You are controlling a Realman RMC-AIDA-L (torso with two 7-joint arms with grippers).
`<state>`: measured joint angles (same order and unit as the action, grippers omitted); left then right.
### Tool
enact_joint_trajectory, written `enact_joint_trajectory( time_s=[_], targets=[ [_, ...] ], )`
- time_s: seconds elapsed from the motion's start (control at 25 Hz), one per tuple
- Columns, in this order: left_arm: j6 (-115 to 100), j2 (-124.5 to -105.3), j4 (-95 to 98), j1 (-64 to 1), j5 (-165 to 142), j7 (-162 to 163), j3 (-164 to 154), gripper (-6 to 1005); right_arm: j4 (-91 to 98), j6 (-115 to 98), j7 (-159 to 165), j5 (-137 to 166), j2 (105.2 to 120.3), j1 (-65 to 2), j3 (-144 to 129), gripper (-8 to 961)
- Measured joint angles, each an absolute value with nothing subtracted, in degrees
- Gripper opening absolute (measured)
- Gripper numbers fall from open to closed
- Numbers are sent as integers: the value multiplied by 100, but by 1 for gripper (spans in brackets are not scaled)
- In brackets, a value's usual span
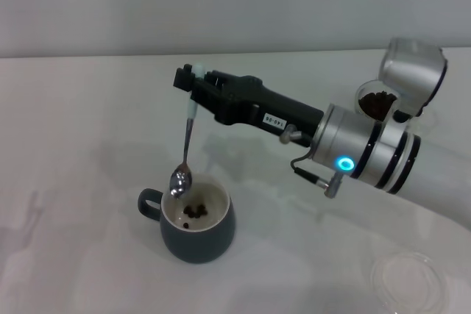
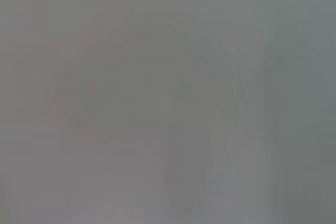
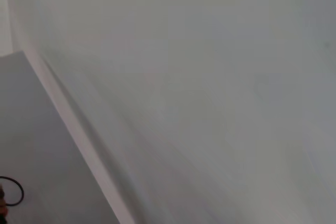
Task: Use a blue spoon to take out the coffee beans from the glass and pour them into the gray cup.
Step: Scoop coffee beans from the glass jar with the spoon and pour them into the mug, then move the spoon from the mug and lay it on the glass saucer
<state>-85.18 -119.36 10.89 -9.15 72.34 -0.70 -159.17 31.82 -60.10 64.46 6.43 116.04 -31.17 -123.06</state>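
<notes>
About six coffee beans (image 1: 195,212) in gray cup (image 1: 199,237)

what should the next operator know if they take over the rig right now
Right gripper: shut on the blue spoon, which hangs bowl-down over the gray cup.
Left gripper: not in view.
Coffee beans: a few lie in the gray cup; the spoon bowl looks empty. More remain in the glass, behind the right arm.
Done: at least one scoop poured.
Left: go back to the glass, scoop and pour again.
</notes>
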Motion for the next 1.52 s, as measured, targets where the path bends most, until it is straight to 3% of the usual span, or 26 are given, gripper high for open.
enact_joint_trajectory(
  time_s=[0.16,0.2,0.32,0.96,1.32,1.52],
  targets=[
    [-8518,-11936,1089,-904,7247,-70,-15917,892,3125,-6403,6473,741,11485,-3196,-12271,161],
    [-8517,-11936,1089,-902,7248,-70,-15917,892,3098,-6683,6553,953,11377,-3248,-12198,162],
    [-8528,-11936,1089,-897,7250,-70,-15917,892,3062,-6915,6784,1340,11254,-3294,-12011,162],
    [-8570,-11940,1111,-904,7251,-70,-15917,892,2220,-8630,8674,5044,10099,-3666,-10018,162],
    [-8571,-11944,1132,-905,7251,-71,-15917,892,1835,-8938,8700,6465,9779,-3553,-9190,163],
    [-8570,-11945,1134,-919,7254,-71,-15917,892,1688,-8855,8680,6764,9736,-3515,-9177,163]
  ],
)
